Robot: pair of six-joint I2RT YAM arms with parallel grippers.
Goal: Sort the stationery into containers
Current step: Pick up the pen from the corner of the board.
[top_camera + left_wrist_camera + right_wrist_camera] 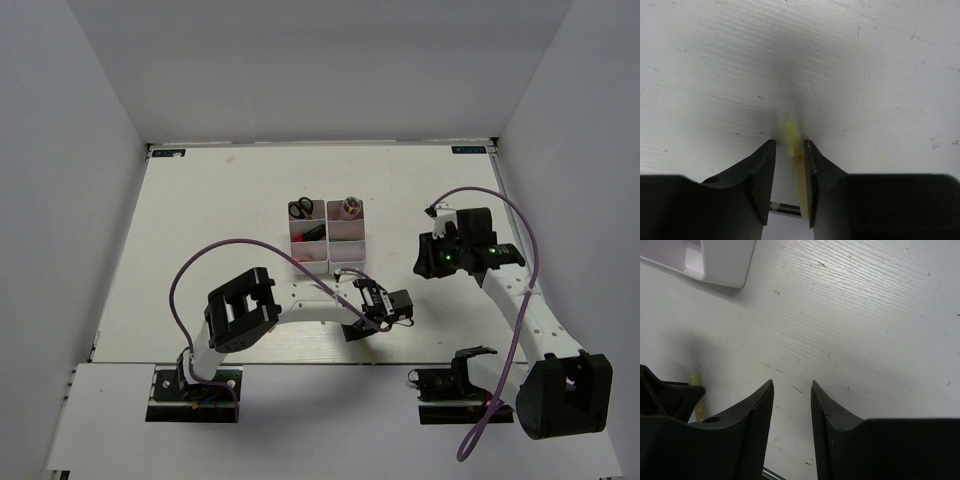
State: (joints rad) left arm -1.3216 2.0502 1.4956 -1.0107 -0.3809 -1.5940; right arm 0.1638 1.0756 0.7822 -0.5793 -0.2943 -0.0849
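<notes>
Pencil (799, 190), thin and tan with a yellow end, lies flat on the white table (880, 75) in the left wrist view, running straight away from the camera. The left gripper (790, 144) straddles it with one finger on each side. The shaft lines up with the gap, so a squeeze would catch it across its width. A sliver of table shows between the left-hand finger and the shaft, so I judge the jaws narrowly apart and not yet clamped.

From the right wrist, the right gripper (792, 384) hangs over bare table with its jaws parted and nothing between them, probably parked aside to leave room. The pencil's yellow end peeks out beside the other arm's black finger at the left edge. A corner of the containers (715, 262) shows at top left.

From above, the left gripper is low at the table, in front of the white bins; the pencil is partly hidden under it. Black-handled scissors (300, 209) stand in the far-left bin, so sorting looks well along.
</notes>
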